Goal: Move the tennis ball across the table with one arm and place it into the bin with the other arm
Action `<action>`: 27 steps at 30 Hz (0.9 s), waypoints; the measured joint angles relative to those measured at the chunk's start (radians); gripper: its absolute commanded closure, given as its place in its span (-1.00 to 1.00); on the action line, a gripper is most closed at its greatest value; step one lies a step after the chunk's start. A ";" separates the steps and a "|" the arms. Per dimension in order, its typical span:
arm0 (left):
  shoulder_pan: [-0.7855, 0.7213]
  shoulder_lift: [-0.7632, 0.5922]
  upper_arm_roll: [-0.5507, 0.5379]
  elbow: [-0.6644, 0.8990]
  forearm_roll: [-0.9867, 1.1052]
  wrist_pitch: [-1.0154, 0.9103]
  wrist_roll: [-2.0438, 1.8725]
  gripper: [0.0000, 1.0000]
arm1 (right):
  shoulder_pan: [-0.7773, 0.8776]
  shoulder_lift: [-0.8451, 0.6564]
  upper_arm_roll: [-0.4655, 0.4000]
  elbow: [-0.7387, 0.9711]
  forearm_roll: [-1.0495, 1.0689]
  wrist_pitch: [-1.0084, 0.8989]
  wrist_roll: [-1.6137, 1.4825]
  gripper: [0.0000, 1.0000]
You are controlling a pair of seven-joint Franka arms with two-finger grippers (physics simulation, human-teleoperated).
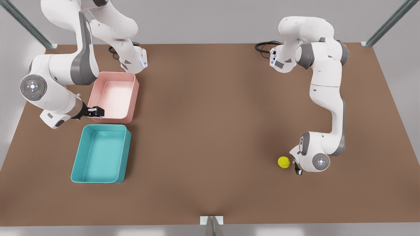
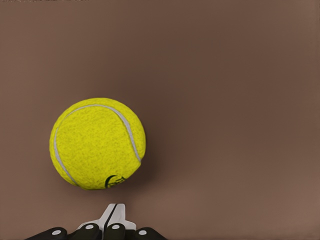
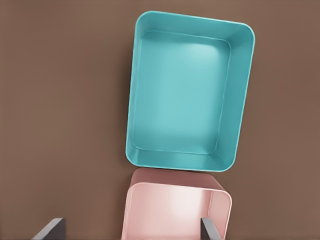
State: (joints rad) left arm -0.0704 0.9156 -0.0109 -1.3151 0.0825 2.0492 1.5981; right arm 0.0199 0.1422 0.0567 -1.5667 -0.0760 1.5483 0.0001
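On the brown table (image 1: 210,131), yellow-green tennis ball (image 1: 283,162) beside closed left gripper (image 1: 297,170).

A pink tray (image 1: 114,97) with rounded corners and a pale interior stands upright and open, holding nothing. Relative to the pink tray, a coil of black cable (image 1: 266,46) lies well apart toward the front view's right, near the far edge, and a second black cable (image 1: 114,50) lies near its far side. In the right wrist view the pink tray (image 3: 175,210) shows the same pale interior.
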 measured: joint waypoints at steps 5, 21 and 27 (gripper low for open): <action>-0.189 0.004 0.003 0.017 0.002 -0.002 -0.045 0.57 | 0.000 0.006 0.000 0.001 0.001 0.000 -0.004 -1.00; -0.088 -0.675 0.166 -0.071 -0.116 -0.611 -0.762 -1.00 | 0.002 0.035 0.000 0.032 0.008 -0.004 -0.008 -1.00; -0.082 -0.699 0.133 -0.075 -0.138 -0.711 -1.047 -1.00 | 0.024 0.135 0.008 0.045 -0.016 0.009 -0.017 -1.00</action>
State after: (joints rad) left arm -0.1528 0.2165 0.1217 -1.3903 -0.0555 1.3380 0.5507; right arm 0.0436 0.2773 0.0649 -1.5218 -0.0921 1.5568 -0.0171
